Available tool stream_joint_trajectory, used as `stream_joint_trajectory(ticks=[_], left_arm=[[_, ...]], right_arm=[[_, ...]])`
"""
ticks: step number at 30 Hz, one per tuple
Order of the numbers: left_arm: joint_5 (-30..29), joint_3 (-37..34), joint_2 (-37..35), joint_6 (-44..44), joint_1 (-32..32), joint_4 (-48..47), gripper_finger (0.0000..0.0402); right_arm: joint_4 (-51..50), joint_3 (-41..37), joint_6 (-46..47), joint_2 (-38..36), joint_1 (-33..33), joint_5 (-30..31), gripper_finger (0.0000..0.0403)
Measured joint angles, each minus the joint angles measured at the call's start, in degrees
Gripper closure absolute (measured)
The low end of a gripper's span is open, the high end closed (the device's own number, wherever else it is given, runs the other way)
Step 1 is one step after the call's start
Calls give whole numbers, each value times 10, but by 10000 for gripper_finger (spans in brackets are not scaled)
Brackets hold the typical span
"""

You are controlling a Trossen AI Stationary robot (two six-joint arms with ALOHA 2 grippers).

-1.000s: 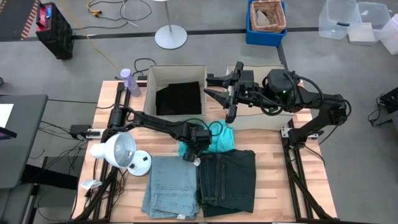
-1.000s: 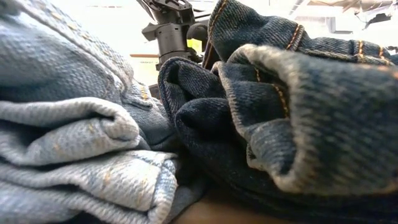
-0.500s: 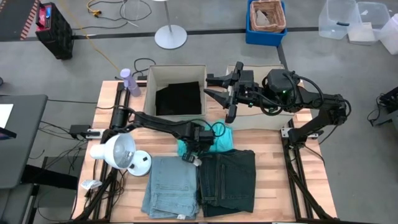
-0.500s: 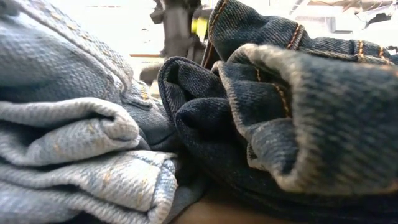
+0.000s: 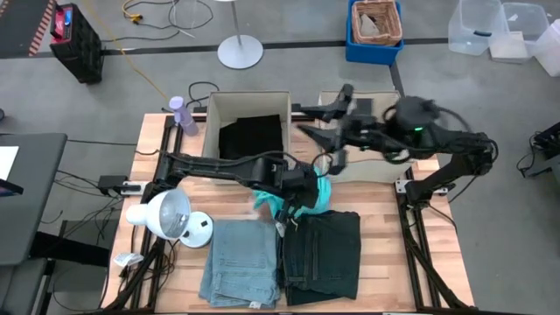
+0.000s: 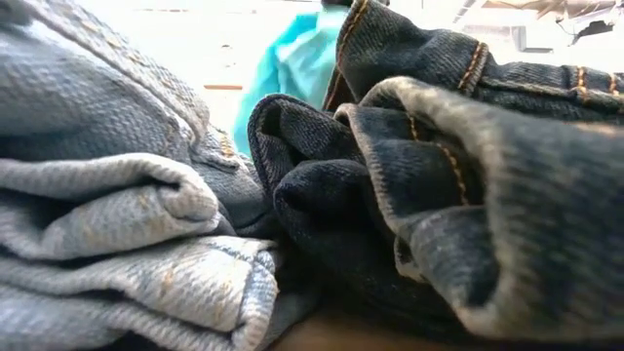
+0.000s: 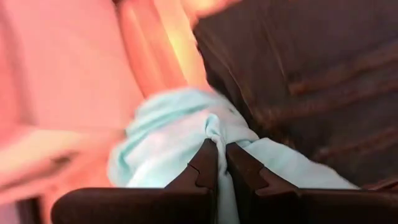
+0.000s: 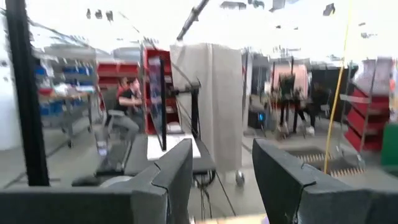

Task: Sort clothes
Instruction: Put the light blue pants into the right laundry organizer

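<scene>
The teal shirt is bunched up in my left gripper, which is shut on it above the far edge of the dark jeans; it also shows in the low view behind those jeans. The light blue jeans lie folded on the table beside them. The black cloth lies inside the left beige box. My right gripper is open and empty above the gap between the two boxes. My left gripper pinches a bunched fold of the teal shirt between its two shut fingers. The fingers come from above, slanting toward the table's right. The shirt hangs slack below and around the fingers; the jeans hide its lower end in the low view.
A second beige box stands under my right arm at the back right. A white lamp and a purple bottle stand at the table's left side. A person shows far off in the room beyond the table.
My left gripper has gone toward the table's right edge and up with the teal shirt, which has bunched and risen into the low view. My right gripper has shifted a little toward the right.
</scene>
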Motion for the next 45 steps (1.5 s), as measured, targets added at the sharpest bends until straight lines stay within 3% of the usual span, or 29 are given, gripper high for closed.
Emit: stream_joint_trajectory(ticks=[7, 14, 31, 41, 45], left_arm=[[-29, 116, -2, 35, 2, 15, 397], [-39, 112, -23, 29, 25, 171, 397], [-82, 111, -20, -99, 127, 443, 398], [-5, 72, -20, -187, 183, 577, 398], [69, 31, -18, -242, 199, 596, 398]], right_arm=[[16, 1, -24, -52, 26, 0, 223], [16, 1, -41, -82, 52, 0, 223], [12, 1, -39, -75, 78, 0, 223], [12, 1, -24, -72, 77, 0, 223], [12, 1, -24, -72, 77, 0, 223]])
